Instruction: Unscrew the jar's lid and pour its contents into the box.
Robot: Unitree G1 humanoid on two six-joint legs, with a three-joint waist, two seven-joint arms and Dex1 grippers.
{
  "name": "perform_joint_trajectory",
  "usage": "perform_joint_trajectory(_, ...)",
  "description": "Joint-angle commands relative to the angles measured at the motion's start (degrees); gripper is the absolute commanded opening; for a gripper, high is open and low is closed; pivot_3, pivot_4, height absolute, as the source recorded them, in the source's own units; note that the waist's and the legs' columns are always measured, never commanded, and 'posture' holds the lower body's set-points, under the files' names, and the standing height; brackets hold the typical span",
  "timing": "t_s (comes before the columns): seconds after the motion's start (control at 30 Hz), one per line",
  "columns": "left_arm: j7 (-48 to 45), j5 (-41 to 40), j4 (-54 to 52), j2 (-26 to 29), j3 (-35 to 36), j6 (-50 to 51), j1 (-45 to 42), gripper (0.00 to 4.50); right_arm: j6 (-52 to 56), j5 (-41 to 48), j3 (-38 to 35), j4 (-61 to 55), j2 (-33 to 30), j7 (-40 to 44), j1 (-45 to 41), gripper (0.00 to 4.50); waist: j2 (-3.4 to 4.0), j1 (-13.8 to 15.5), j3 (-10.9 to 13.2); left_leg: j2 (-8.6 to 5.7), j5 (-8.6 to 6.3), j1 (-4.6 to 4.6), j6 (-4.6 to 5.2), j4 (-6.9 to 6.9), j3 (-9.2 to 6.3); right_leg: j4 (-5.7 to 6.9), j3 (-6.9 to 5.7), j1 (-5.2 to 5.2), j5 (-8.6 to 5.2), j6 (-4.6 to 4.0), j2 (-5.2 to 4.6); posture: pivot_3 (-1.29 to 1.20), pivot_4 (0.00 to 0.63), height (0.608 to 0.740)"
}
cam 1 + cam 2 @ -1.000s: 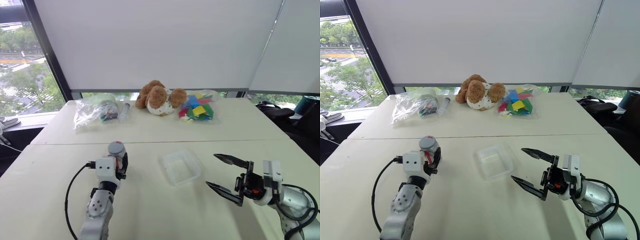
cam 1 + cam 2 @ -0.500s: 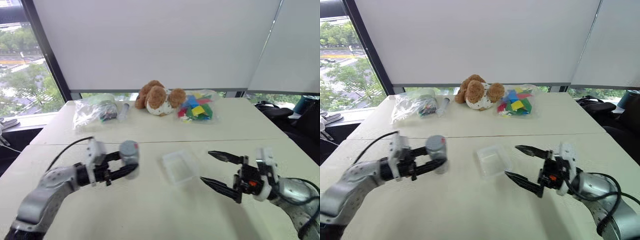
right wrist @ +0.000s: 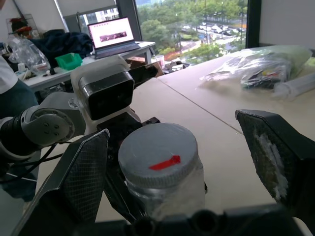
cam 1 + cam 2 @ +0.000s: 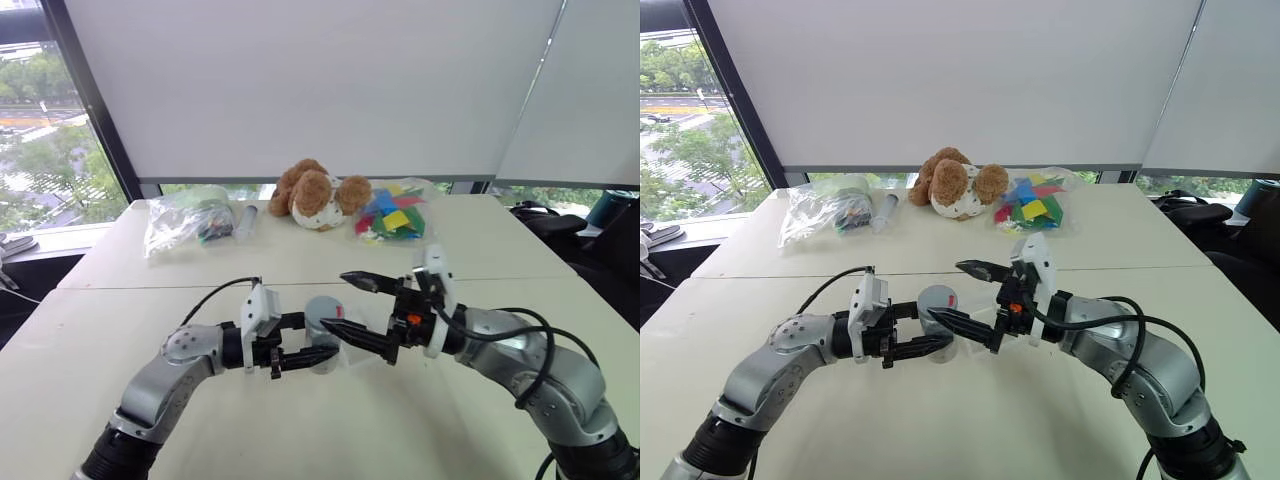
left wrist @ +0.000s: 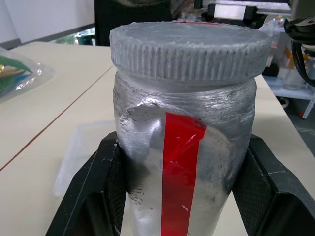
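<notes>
Both arms have swung inward: left gripper [image 4: 300,343] pinches the jar [image 5: 182,162] upright above the worktop [image 4: 330,440], while right gripper [image 3: 187,167] (jaws spread) brackets the lid [image 3: 158,153] for unscrewing.

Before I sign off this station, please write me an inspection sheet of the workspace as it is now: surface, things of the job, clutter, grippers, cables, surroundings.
Surface: pale table, a seam running across it.
Job's things: jar with red stripe, upright, held above the table; grey lid on; contents not visible; clear box on the table beyond the jar.
Clutter: plush dog, bag of coloured pieces, clear bag of items, clear tube, all at the far edge.
Grippers: left gripper shut on the jar; right gripper open, fingers either side of the lid.
Cables: black cables on both forearms.
Surroundings: white blinds, windows, a laptop on a desk.
</notes>
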Motion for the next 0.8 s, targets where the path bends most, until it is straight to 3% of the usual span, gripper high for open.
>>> perform_joint_trajectory(0.03,-0.51,0.45,-1.31,-0.59,-0.29,-1.28,-0.46,2.24,0.44,-0.68,1.03,-0.32,0.78,1.09,-1.02,4.5,0.0,-0.02,0.0,0.0,0.0,0.0,0.0,0.0,0.0,0.0,0.0,0.0,0.0,0.0,0.0,0.0,0.15,0.74)
perform_joint_trajectory(0.37,-0.06,1.15,-1.89,-1.65,-0.55,-1.59,0.67,2.24,-1.49,-4.47,2.52,1.23,2.74,4.27,-0.61,4.5,0.0,-0.02,0.0,0.01,0.0,0.0,0.0,0.0,0.0,0.02,0.01,-0.02,0.0,0.0,0.03,0.0,0.15,0.74)
perform_joint_trajectory(0.47,-0.07,1.24,-2.11,-2.0,-0.59,-1.63,0.86,2.24,-1.98,-5.4,2.92,1.41,3.23,5.38,-0.14,3.61,0.0,-0.04,0.0,0.02,0.0,0.0,0.0,-0.01,-0.01,0.02,0.01,-0.02,0.0,0.01,0.04,0.0,0.15,0.74)
perform_joint_trajectory(0.57,-0.18,0.5,-2.25,-2.69,-0.06,-1.54,0.79,2.24,-2.27,-6.0,2.88,1.88,3.35,6.33,0.25,2.31,0.0,-0.04,0.0,0.02,0.0,0.0,0.0,0.0,0.0,0.01,0.01,-0.02,0.0,0.0,0.04,0.0,0.15,0.74)
perform_joint_trajectory(0.73,-2.75,0.19,-1.55,-2.19,0.08,-2.42,0.38,2.24,-3.11,-4.43,1.64,3.17,2.97,9.72,-0.76,2.32,0.0,-0.03,0.0,0.02,0.0,0.0,0.0,0.0,-0.01,0.02,0.01,-0.02,0.0,0.0,0.04,0.0,0.15,0.74)
perform_joint_trajectory(0.8,-6.46,-0.89,-0.99,-1.05,0.03,-2.59,-0.11,2.24,-3.52,-1.71,0.76,4.33,0.34,17.63,-2.51,2.32,0.0,-0.04,0.0,0.02,0.0,0.0,0.0,0.0,0.0,0.02,0.01,-0.02,0.0,0.0,0.04,0.0,0.15,0.74)
